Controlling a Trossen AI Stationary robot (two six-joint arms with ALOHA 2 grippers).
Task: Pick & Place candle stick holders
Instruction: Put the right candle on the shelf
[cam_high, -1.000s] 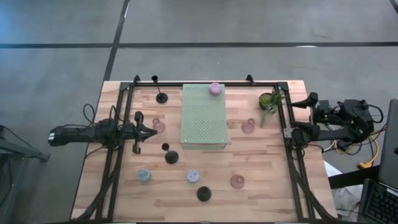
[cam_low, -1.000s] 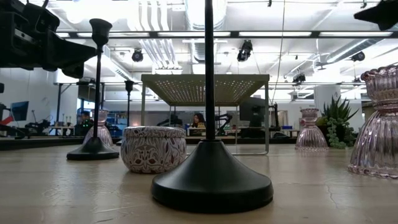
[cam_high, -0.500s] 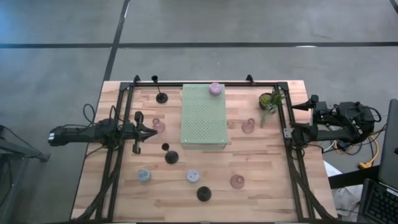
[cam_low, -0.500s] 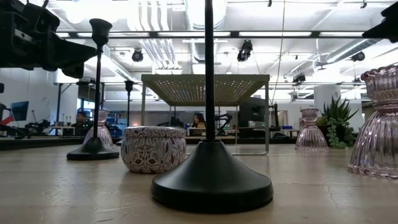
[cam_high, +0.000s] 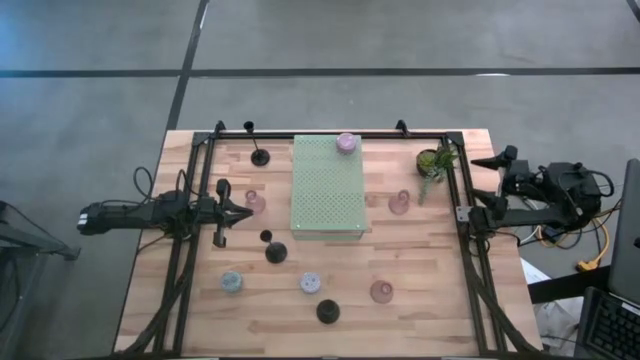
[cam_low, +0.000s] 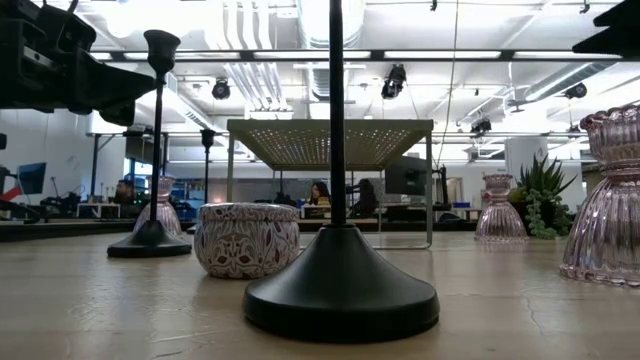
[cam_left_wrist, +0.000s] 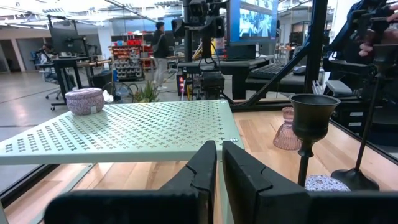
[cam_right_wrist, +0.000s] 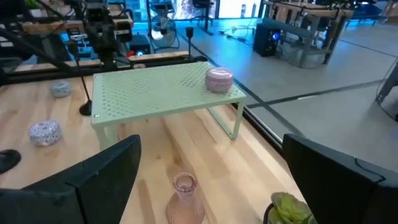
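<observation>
1. Table (cam_high: 420, 300): light wood planks, visible grain, matt.
2. Perforated shelf (cam_high: 327, 190) mid-table: pale green, painted-metal look, smooth, satin.
3. Pink holder (cam_low: 606, 200) right of shelf: ribbed translucent glass, glossy.
4. Black holder (cam_low: 340, 290) in front of shelf: smooth matt, metal-like.
5. Round patterned holder (cam_low: 247, 240) beside black one: glazed look, slight sheen.
6. Lilac holder (cam_right_wrist: 219, 79) on shelf: smooth, soft sheen.
7. Frame rails (cam_high: 180, 270) left of shelf: black metal, matt.

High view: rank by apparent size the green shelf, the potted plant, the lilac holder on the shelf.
1. green shelf, by far the largest
2. potted plant
3. lilac holder, smallest, though not far off the plant's pot alone
</observation>
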